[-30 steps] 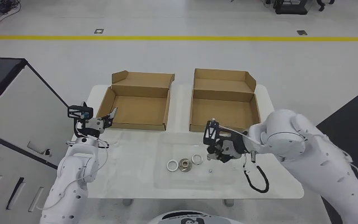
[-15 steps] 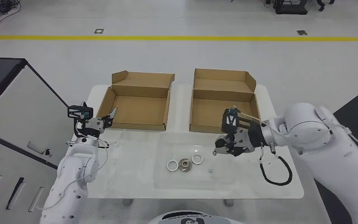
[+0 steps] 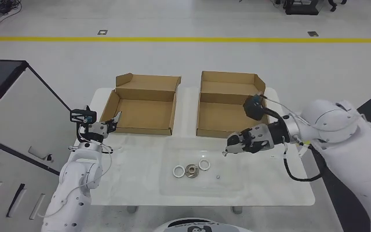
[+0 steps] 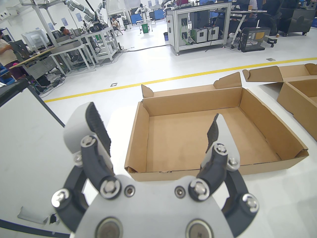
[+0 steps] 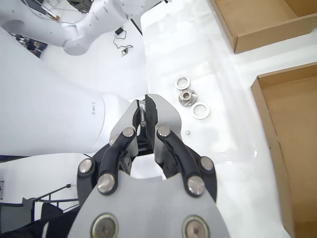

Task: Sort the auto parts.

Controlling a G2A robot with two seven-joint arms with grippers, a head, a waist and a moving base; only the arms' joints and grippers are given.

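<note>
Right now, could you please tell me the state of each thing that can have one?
left gripper: open, empty.
right gripper: shut on bolt.
bolt: clamped, held above the table.
left box: flaps open, empty.
right box: flaps open, empty.
flange: lying flat, untouched.
rings: lying flat, untouched.

The bolt (image 5: pixel 141 111) sits mostly buried in the right gripper (image 5: pixel 144 102), its head and some thread peeking out, and that speck (image 5: pixel 187 132) beside the ring (image 5: pixel 200 110) is too small to name.
</note>
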